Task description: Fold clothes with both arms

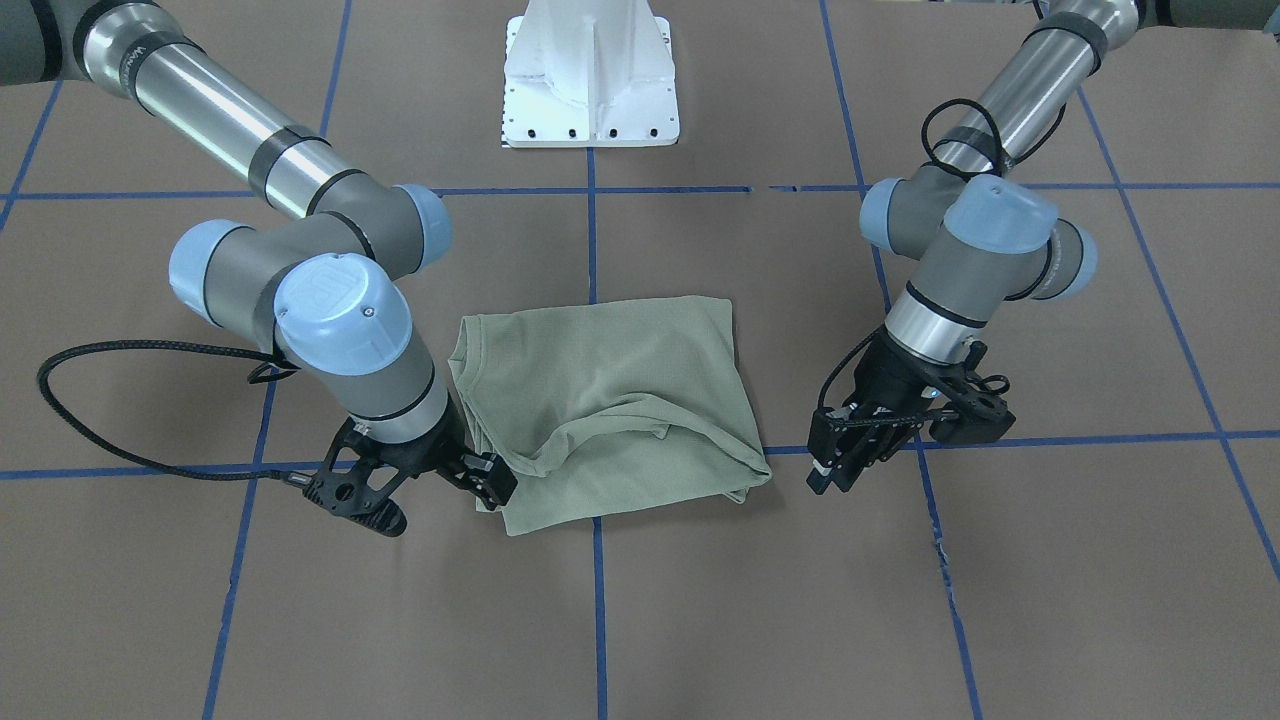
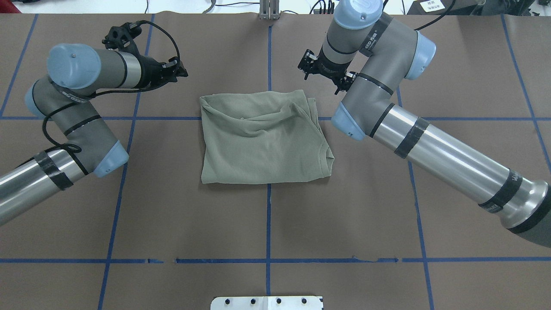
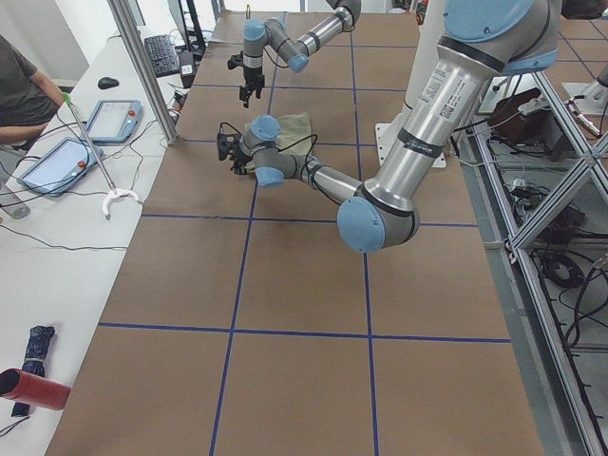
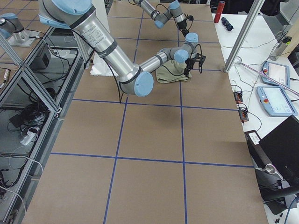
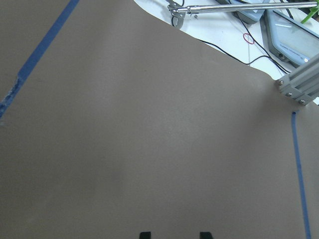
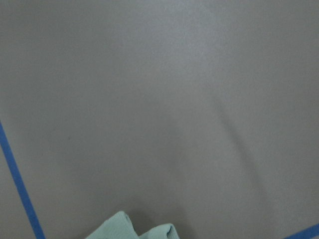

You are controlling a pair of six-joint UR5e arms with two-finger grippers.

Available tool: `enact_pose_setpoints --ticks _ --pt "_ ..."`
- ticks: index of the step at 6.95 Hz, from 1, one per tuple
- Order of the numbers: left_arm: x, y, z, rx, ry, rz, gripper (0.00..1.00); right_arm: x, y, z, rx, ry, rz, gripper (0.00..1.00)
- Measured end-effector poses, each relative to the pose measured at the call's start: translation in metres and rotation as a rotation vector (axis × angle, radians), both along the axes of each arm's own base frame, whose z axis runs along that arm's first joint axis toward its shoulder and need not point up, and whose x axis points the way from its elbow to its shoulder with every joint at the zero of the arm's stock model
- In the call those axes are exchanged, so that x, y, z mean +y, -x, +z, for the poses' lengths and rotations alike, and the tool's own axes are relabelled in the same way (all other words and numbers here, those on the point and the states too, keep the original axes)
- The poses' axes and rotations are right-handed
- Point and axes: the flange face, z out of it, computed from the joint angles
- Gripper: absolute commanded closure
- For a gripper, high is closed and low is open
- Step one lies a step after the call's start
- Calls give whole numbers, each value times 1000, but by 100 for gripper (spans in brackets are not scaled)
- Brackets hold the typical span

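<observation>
Across the middle of the brown, matte, paper-like surface (image 2: 344, 215), ruled into large squares by thin blue tape lines, lies one sage-green shirt (image 2: 262, 137), folded into a single, roughly square packet. Its fine knit looks soft. A few shallow creases sag across the far half, and the ribbed round collar curls out at the packet's 4 o'clock corner in the overhead view. Two arms work over it, each a polished metal tube with grey joints, rounded pale blue caps and looping black cable. Seen from overhead, the left arm (image 2: 77, 129) bends in from 9 o'clock, and the left gripper (image 5: 174, 234) hangs at 10 o'clock from the shirt, well apart from it. Its two black fingers (image 5: 144, 234) are spread, with only bare surface between them. The right arm (image 2: 430, 142) reaches in from 4 o'clock, and the right gripper (image 1: 480, 478) sits close by the packet's far corner at 1 o'clock. Its fingers are released, and do not touch the cloth. One white metal pedestal (image 1: 590, 80) stands at 12 o'clock in the front view.
</observation>
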Motion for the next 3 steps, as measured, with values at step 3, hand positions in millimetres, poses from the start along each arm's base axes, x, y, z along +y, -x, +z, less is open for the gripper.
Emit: enact_pose_setpoints --ticks 3 --pt "1 56 -16 55 -8 49 56 64 58 -24 -23 -2 -6 100"
